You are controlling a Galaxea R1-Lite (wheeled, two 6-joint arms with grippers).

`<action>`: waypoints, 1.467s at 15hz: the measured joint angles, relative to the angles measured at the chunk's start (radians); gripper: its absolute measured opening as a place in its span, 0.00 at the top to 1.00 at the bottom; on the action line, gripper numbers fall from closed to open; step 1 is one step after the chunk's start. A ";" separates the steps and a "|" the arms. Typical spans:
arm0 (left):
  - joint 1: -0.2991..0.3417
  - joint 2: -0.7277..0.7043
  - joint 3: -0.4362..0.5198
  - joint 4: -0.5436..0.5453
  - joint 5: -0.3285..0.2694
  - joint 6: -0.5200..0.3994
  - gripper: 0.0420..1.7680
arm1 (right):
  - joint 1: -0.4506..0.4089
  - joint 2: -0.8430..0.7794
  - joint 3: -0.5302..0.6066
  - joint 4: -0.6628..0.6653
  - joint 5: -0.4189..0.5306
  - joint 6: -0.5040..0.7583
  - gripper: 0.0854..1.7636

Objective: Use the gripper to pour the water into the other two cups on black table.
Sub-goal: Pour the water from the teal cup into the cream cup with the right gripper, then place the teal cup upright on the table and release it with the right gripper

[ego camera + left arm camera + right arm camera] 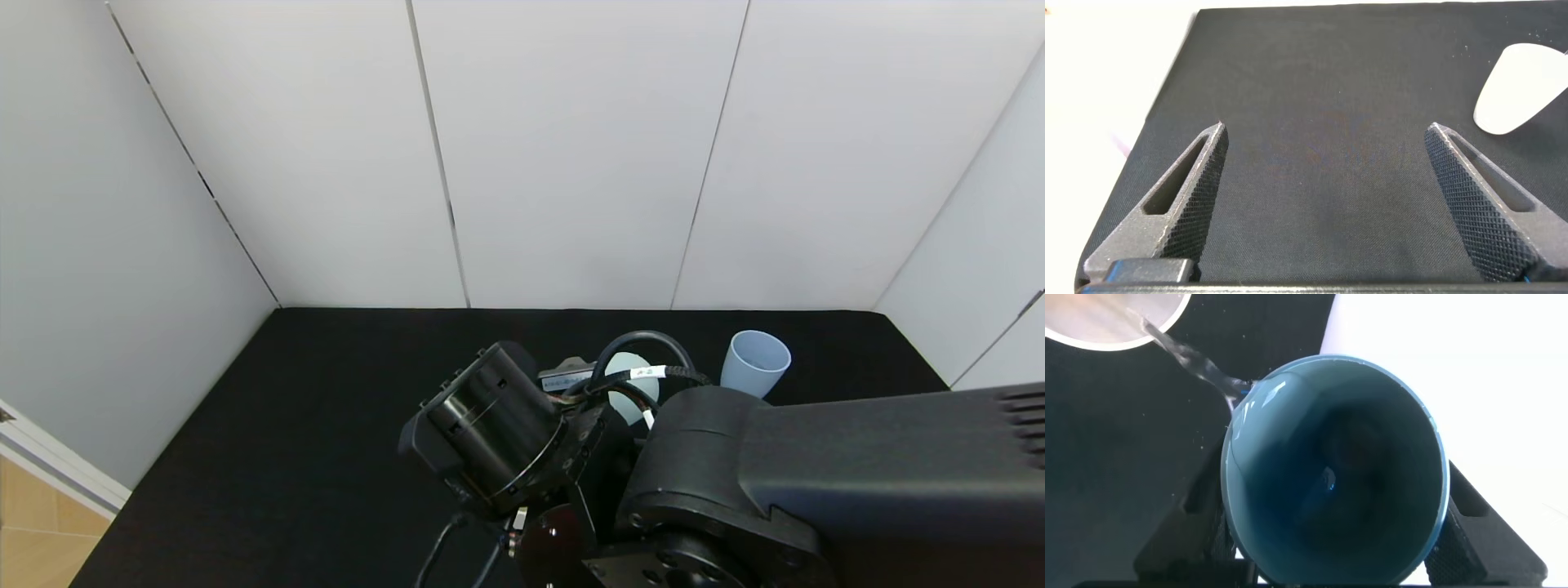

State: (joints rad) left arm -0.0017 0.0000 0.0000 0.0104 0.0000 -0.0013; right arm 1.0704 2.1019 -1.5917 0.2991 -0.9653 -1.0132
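Observation:
In the right wrist view my right gripper point(1335, 518) is shut on the teal-green tumbler point(1290, 416), which is tipped on its side. A thin stream of water point(1196, 363) runs from its rim into the cream-white cup point(1110, 322). In the head view the cream-white cup point(629, 371) is mostly hidden behind my right arm point(735, 474). The light blue cup point(755, 363) stands upright to its right on the black table point(286, 425). My left gripper point(1327, 131) is open and empty, high over bare table.
White wall panels close the table at the back and both sides. A pale cup point(1523, 90) shows at the edge of the left wrist view. Black cables point(645, 359) loop over the wrist beside the cups.

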 joint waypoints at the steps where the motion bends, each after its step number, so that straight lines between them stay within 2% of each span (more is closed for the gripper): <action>1: 0.000 0.000 0.000 0.000 0.000 0.000 0.03 | 0.001 0.000 0.000 0.000 0.000 -0.007 0.32; 12: 0.000 0.000 0.000 0.000 0.000 0.000 0.03 | 0.014 -0.009 -0.001 -0.019 0.010 0.001 0.32; 19: 0.000 0.000 0.000 0.000 0.000 0.000 0.03 | 0.021 -0.043 0.004 -0.014 0.135 0.286 0.32; 22: 0.000 0.000 0.000 0.000 0.000 0.000 0.03 | -0.004 -0.096 0.013 -0.010 0.170 0.373 0.32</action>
State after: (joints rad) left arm -0.0017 0.0000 0.0000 0.0104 0.0000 -0.0017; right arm 1.0664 2.0055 -1.5787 0.2891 -0.7955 -0.6406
